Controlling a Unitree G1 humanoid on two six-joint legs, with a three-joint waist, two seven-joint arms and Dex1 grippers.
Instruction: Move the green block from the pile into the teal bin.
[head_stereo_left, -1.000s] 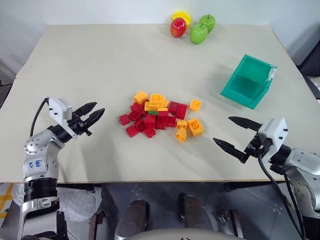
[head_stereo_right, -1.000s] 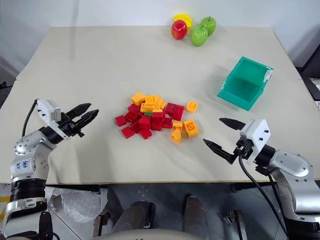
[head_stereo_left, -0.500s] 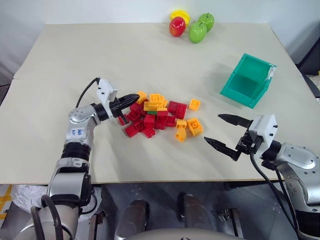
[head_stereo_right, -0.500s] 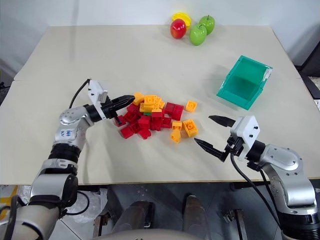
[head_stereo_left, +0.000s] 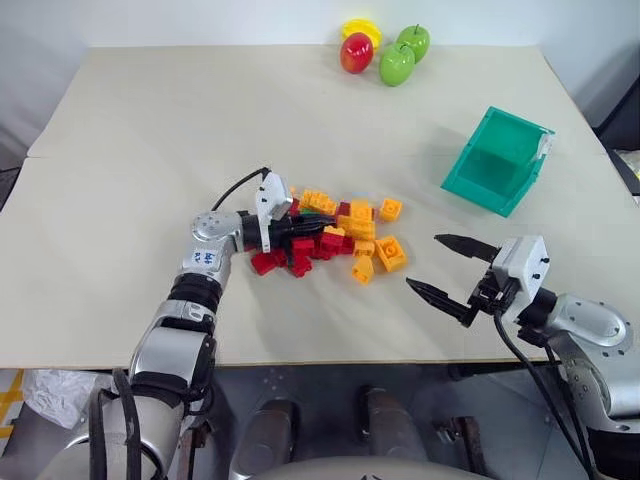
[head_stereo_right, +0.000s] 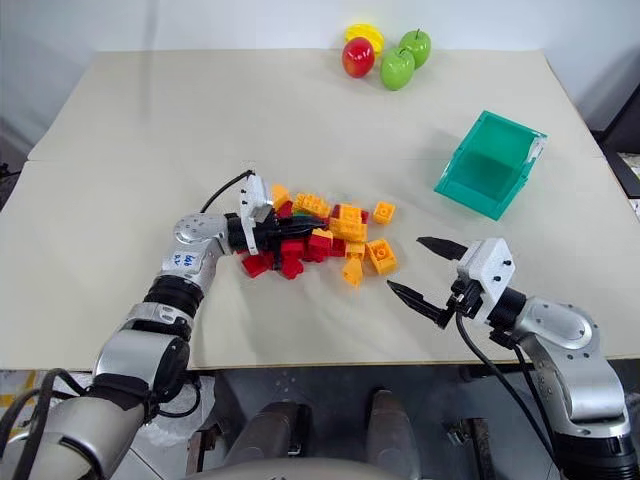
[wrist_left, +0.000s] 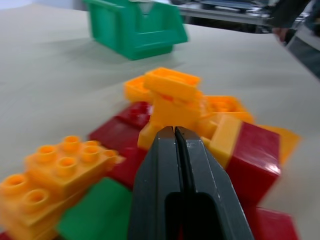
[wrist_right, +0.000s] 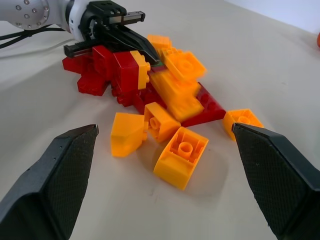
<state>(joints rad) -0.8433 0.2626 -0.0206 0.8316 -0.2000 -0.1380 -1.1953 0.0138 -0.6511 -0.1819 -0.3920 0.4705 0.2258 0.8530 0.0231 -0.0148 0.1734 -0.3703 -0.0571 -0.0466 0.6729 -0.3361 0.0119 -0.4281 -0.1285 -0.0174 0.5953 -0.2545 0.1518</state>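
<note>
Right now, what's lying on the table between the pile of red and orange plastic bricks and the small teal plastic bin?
Nothing: in the left eye view, bare beige table separates the pile from the teal bin.

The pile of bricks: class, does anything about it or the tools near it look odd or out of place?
Yes. The left gripper is pushed into the pile with its fingers shut on nothing, while the green block lies beside them, ungripped. The teal bin sits upright.

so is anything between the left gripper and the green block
No. The left gripper, shut, is pushed into the pile; the green block lies beside its fingers, half under an orange brick.
</note>
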